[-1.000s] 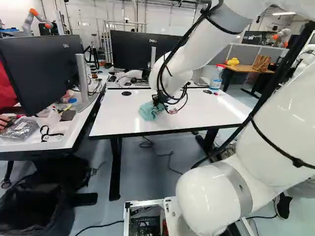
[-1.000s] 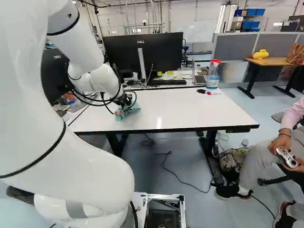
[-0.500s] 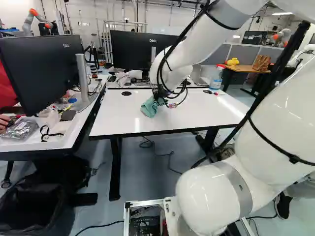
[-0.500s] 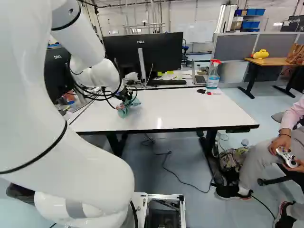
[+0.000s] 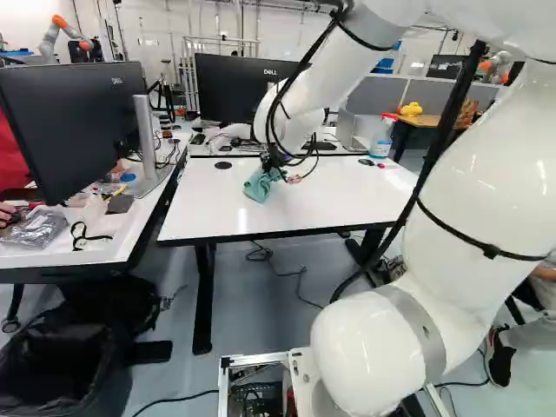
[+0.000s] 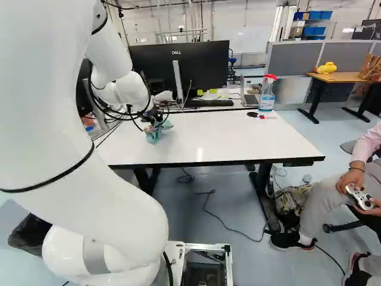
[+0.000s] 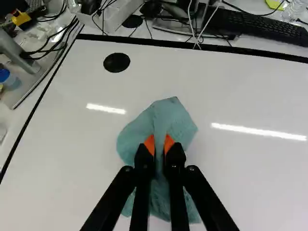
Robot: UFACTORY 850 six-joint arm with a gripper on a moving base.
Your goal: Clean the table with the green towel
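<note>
In the left base view my gripper [image 5: 273, 167] is over the left half of the white table [image 5: 339, 208], with the green towel [image 5: 259, 186] hanging under it. The wrist view shows the gripper [image 7: 160, 144] shut on the towel [image 7: 168, 115]: a fold is pinched between the orange pads, and cloth spreads ahead of and beneath the fingers. Whether its lower edge touches the tabletop I cannot tell.
A spray bottle [image 6: 266, 94] and a red marker [image 6: 267, 117] are at the table's far right corner. Behind stands a monitor [image 6: 181, 65] with a keyboard [image 7: 260, 26]. Another desk with a monitor [image 5: 74, 130] adjoins on the left. Another robot [image 5: 65, 30] is far back.
The arm has shifted a little to the left and away over the table in the left base view, carrying the towel. The base has not moved, and the gripper keeps its grip.
</note>
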